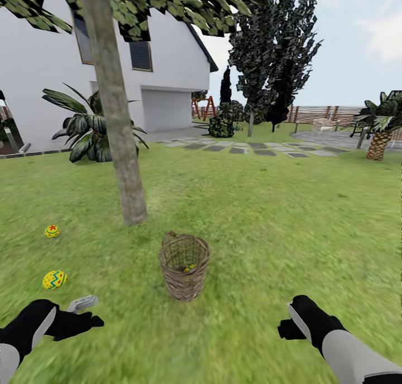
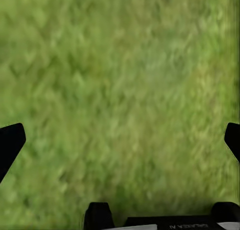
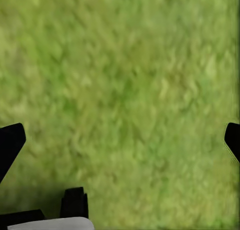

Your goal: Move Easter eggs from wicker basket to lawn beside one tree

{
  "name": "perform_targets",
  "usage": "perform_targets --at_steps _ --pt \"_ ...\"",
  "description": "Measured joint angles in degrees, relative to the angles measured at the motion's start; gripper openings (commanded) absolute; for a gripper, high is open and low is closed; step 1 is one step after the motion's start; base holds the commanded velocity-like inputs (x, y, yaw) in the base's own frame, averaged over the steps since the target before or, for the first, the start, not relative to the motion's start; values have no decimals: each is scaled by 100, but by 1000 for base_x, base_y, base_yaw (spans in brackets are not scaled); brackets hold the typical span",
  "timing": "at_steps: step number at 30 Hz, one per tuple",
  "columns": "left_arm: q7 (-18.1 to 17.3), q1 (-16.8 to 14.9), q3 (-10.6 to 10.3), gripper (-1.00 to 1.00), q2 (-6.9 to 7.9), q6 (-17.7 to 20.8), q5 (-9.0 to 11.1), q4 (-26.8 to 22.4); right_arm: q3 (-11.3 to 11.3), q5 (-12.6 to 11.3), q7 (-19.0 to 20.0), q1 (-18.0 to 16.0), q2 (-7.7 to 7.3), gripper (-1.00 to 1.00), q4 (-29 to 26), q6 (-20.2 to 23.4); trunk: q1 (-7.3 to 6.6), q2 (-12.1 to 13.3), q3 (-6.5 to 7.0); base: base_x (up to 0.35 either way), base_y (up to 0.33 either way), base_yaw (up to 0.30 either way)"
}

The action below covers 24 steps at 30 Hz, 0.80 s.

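The brown wicker basket (image 1: 183, 267) stands on the lawn (image 1: 268, 222) just in front of the tree (image 1: 124, 149). Through its weave I see one yellow Easter egg (image 1: 190, 268) inside. Two more patterned eggs lie on the grass left of the trunk, one farther off (image 1: 52, 231) and one closer to me (image 1: 54, 279). My left gripper (image 1: 88, 312) hovers low, just right of the nearer egg and left of the basket. It is open, and in the left wrist view its gap (image 2: 120, 140) holds only grass. My right gripper (image 1: 290, 318) is open over grass (image 3: 120, 140), to the right of the basket.
A white house (image 1: 162, 66) with a leafy shrub (image 1: 92, 130) stands behind the tree. Stepping stones (image 1: 257, 147), dark cypresses (image 1: 273, 54), a short palm (image 1: 381, 133) and a slatted fence (image 1: 318, 114) lie farther back. Open grass stretches to the right.
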Motion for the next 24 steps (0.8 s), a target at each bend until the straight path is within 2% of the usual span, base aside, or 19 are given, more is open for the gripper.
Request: perform_targets --at_steps 8,13,24 --pt "12 0 21 100 8 -2 3 0 -3 -1 -3 0 1 100 0 0 0 0 0 0 -328 0" --pt "18 -3 33 100 6 9 5 6 5 5 -2 1 5 100 1 -4 0 0 0 35 -77 0" --pt "20 -3 24 100 -15 2 -19 7 5 24 -3 1 5 100 1 -4 -4 0 0 309 -45 0"
